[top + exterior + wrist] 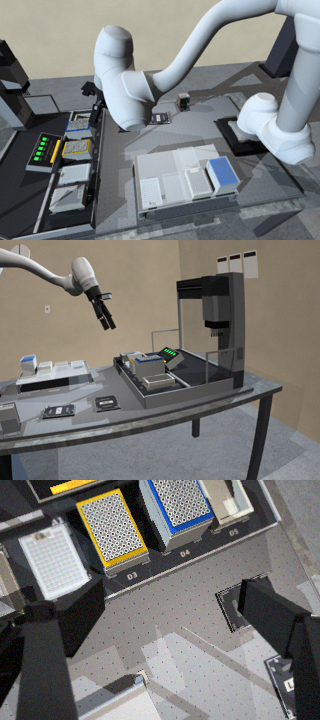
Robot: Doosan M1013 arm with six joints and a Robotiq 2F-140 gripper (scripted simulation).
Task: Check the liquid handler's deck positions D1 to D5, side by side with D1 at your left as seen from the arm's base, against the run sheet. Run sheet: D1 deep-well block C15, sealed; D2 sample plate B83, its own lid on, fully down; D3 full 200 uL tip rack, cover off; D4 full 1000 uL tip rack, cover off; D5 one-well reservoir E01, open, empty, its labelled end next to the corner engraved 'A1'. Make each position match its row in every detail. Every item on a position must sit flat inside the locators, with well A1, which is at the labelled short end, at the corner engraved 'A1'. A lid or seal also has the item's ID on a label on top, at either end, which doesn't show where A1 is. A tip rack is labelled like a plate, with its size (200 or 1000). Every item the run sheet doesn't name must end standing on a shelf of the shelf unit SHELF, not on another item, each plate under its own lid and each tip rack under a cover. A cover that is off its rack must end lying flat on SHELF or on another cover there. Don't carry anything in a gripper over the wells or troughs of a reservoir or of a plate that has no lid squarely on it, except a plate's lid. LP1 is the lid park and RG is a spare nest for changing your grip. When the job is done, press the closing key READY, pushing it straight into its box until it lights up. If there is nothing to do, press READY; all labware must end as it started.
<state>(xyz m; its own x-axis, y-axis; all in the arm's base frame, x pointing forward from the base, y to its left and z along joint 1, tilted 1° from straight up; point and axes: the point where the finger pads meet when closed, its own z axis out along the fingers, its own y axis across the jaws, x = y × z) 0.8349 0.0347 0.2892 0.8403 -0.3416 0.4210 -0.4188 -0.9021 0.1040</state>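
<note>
the gripper (108, 325) hangs high above a grey dotted table (134, 418), fingers partly apart, gripping nothing. tan walls stand behind. in the wrist view the liquid handler's deck (210, 560) runs from 10 to 1 o'clock: a yellow-rimmed tip rack (111, 527) on d3, a blue-rimmed tip rack (178, 501) on d4, an open reservoir (225, 500) on d5. the shelf unit (168, 206) sits at 6 o'clock in the top view.

You see the arm's smooth, satin white casing (121, 77) and its matt black gripper (108, 325). The table top (180, 410) looks like brushed grey metal with a dotted perforated plate (200, 605). The tip racks (112, 527) appear as moulded plastic, and the shelf unit's top board (155, 160) as translucent, glossy sheet.
</note>
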